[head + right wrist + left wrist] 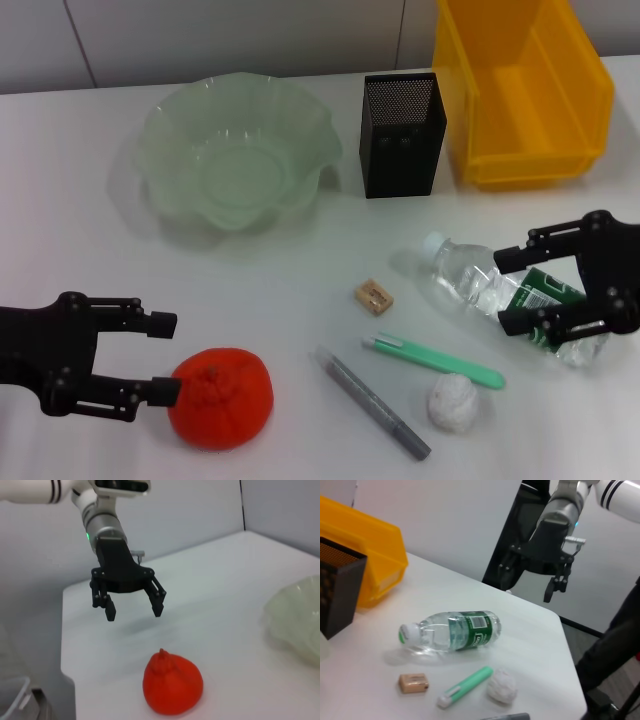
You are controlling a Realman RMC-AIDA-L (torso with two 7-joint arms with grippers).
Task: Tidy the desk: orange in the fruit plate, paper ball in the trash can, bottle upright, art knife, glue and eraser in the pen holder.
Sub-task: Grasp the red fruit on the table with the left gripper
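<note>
Clear glossy plastic bottle [500, 295]

Red-orange orange [221, 397], pale green fruit plate [237, 152], black mesh pen holder [401, 134], yellow bin [523, 88].

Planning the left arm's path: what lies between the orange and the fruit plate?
Nothing: in the head view only bare table separates the orange from the plate. The left pincer, open, sits beside the orange.

Orange [221, 397] front-left; bottle [505, 296] lying right.
</note>
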